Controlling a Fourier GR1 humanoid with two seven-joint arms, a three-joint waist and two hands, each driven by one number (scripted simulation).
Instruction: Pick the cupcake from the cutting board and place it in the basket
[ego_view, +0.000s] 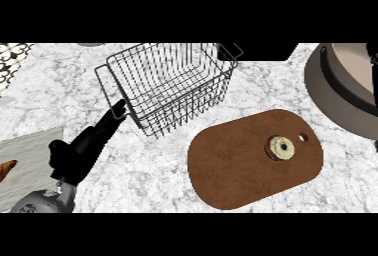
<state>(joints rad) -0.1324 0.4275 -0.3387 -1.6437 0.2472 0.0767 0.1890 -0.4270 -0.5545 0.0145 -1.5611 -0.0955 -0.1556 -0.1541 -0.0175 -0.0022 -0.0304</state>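
Observation:
A small cupcake (281, 148) with pale frosting and a dark wrapper sits on the brown cutting board (236, 175), toward the board's right side near its hanging hole. A wire basket (173, 82) stands on the marble counter behind and to the left of the board, with nothing inside it. My left hand (85, 145) lies at the lower left, fingers straight and pointing up toward the basket's near left corner, holding nothing. Just the fingertips of my right hand show at the right edge.
A large round grey-beige pot (343, 85) fills the right edge. A light grey mat (29, 155) lies at the left with an orange-brown food item (6, 169) on it. A patterned tile patch (11, 60) sits at the top left.

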